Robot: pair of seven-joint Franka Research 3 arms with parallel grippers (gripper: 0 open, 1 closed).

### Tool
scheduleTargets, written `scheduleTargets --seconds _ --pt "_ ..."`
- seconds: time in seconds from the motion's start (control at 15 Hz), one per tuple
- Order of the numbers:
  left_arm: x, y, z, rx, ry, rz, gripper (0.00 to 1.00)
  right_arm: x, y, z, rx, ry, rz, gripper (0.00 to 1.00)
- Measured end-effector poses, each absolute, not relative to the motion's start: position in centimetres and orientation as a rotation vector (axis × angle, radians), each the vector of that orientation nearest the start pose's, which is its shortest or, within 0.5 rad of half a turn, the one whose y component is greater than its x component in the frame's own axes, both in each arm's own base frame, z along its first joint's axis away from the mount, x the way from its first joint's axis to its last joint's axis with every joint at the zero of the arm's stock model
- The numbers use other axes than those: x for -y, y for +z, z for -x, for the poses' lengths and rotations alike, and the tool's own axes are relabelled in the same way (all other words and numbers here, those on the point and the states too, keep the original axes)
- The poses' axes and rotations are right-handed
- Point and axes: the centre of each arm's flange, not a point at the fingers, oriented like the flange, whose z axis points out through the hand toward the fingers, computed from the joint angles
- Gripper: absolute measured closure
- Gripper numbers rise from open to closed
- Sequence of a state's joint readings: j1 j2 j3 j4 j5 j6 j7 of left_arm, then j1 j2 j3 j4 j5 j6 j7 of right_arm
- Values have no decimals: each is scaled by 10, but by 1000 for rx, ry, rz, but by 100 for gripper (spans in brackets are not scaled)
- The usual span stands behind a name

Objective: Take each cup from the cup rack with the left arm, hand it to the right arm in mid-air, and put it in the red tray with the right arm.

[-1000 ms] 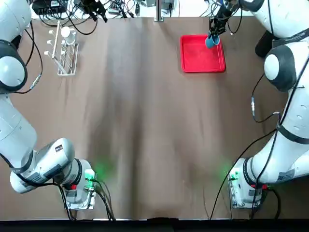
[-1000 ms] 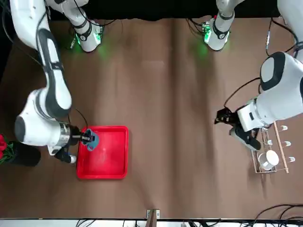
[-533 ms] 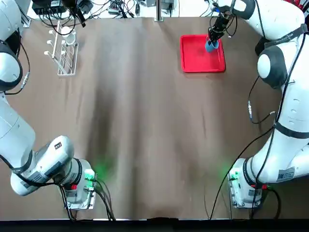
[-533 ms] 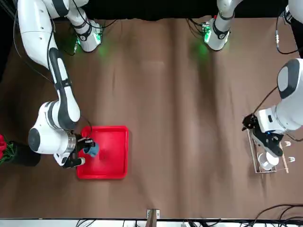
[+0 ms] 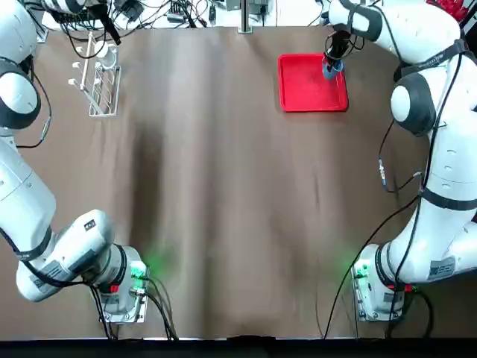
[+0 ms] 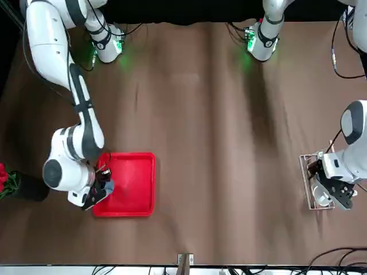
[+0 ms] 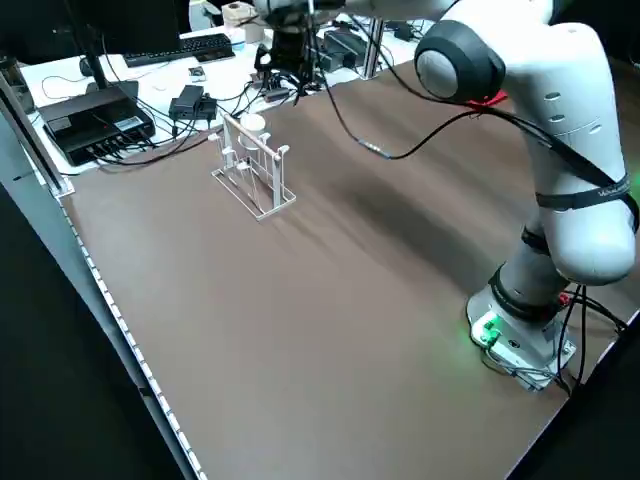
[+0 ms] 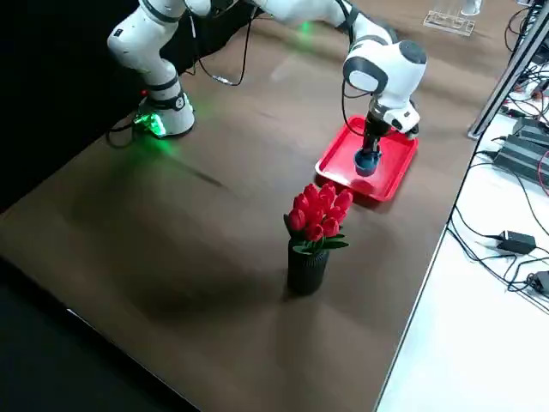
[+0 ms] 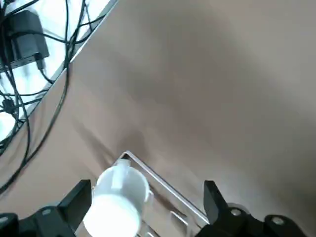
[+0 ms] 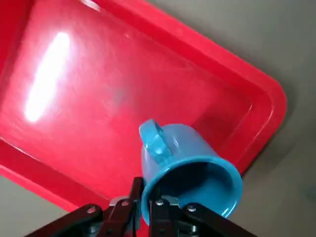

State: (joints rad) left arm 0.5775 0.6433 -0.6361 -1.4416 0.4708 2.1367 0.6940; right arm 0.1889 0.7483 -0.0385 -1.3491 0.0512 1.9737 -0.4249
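The red tray (image 5: pixel 313 86) lies flat on the brown table (image 5: pixel 216 186) and serves as the landmark. The right gripper (image 10: pixel 143 187) is positioned over the tray, at its edge near the vase (image 8: pixel 307 271); its fingers are closed on the wall of the blue cup (image 10: pixel 185 163). The cup is tilted, its handle pointing over the tray floor and its open mouth turned toward the right wrist camera. Whether the cup touches the tray cannot be told. The vase, black and holding red flowers (image 8: pixel 319 215), stands upright beside the tray, apart from it, on the side away from the rack. The rack (image 7: pixel 255 170), a white wire frame, stands well apart from the tray, across the table on the robot's left. The white cup (image 9: pixel 117 200) is at the rack, near its upright post. The left gripper (image 9: pixel 148 202) is located above the rack, well apart from the tray; its two fingers are spread wide and grasp nothing, with the white cup showing between them in the left wrist view. Cables (image 7: pixel 200 135) and a keyboard (image 7: pixel 180 53) occupy the white surface beyond the table edge, on the rack's side of the tray.
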Motion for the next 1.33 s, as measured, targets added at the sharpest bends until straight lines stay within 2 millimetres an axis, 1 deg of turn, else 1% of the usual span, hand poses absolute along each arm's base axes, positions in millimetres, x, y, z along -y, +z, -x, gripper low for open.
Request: scheduleTargets --seconds 0.13,0.33,0.47,0.6,0.67,0.93,1.27,1.33 --pt "-90 369 -727 -1226 -289 2730 0 -125 260 -712 1038 217 2966 91" --pt "-105 357 -730 -1223 -308 2689 0 -126 243 -711 1237 255 2884 91" --pt "-111 353 -731 -1251 -272 2628 0 -126 236 -710 1294 271 2855 91" --pt "-112 347 -731 -1286 -258 2610 0 -127 235 -710 1302 273 2850 91" --pt "-114 344 -731 -1311 -251 2598 0 -128 235 -710 1303 272 2850 86" --pt "-125 333 -729 -1344 -219 2580 0 -129 234 -710 1305 274 2848 51" --pt "-129 326 -728 -1358 -188 2556 0 -131 234 -708 1307 289 2839 6" --pt "-131 323 -728 -1362 -179 2552 0 -133 234 -707 1308 304 2833 0"
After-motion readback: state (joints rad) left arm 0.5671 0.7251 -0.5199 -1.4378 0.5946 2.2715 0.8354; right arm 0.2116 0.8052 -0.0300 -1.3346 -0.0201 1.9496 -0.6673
